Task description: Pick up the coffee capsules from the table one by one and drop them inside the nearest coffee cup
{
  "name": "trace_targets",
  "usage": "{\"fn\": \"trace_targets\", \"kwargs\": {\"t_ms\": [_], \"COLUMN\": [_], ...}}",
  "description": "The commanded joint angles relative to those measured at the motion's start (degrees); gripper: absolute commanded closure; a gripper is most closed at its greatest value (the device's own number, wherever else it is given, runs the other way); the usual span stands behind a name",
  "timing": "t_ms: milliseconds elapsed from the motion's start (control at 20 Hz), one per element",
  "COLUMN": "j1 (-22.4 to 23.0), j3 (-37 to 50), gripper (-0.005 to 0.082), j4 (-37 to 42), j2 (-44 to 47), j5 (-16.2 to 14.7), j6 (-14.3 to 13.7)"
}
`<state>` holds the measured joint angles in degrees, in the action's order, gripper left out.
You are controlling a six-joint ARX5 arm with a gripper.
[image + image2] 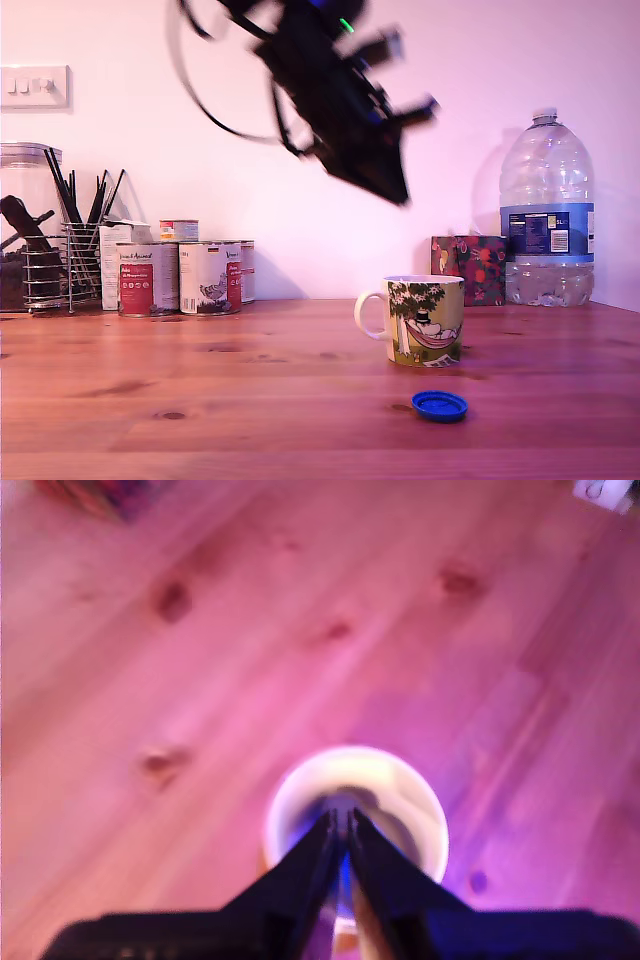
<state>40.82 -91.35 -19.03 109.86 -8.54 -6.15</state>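
Observation:
The cream mug [425, 320] with the tree and hammock print stands upright on the wooden table [200, 400], right of centre in the exterior view. My gripper [398, 192] hangs blurred, well above the mug. In the wrist view its dark fingers [300, 865] are pressed almost together over the mug's round rim [300, 780], my gripper [341, 822] shut on nothing. A blue bottle cap lies flat on the table just in front of the mug.
Printed tin cans [180, 277], a wire holder of dark utensils [60, 255] and a glass jar stand at the back on the exterior view's left. A large water bottle [546, 215] and a floral box [470, 268] stand at the back right.

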Motion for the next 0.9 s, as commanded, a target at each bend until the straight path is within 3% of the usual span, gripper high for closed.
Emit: {"fn": "trace_targets", "kwargs": {"t_ms": [0,400,500,600,850], "j1": [-0.3,-2.9,-3.8,-5.3,-7.9], "j3": [6.1,36.7,43.0,47.6,52.7], "gripper": [0.0792,0.0792,0.0792,0.0792,0.0792], "j4": [4.9,26.6,28.9,29.0,29.3], "j2": [-2.8,-23.3,-28.3,-32.3,-38.5], "j5": [0.0,0.9,4.6,6.3,6.7], "j6": [0.5,3.4,4.5,5.2,6.9]}}
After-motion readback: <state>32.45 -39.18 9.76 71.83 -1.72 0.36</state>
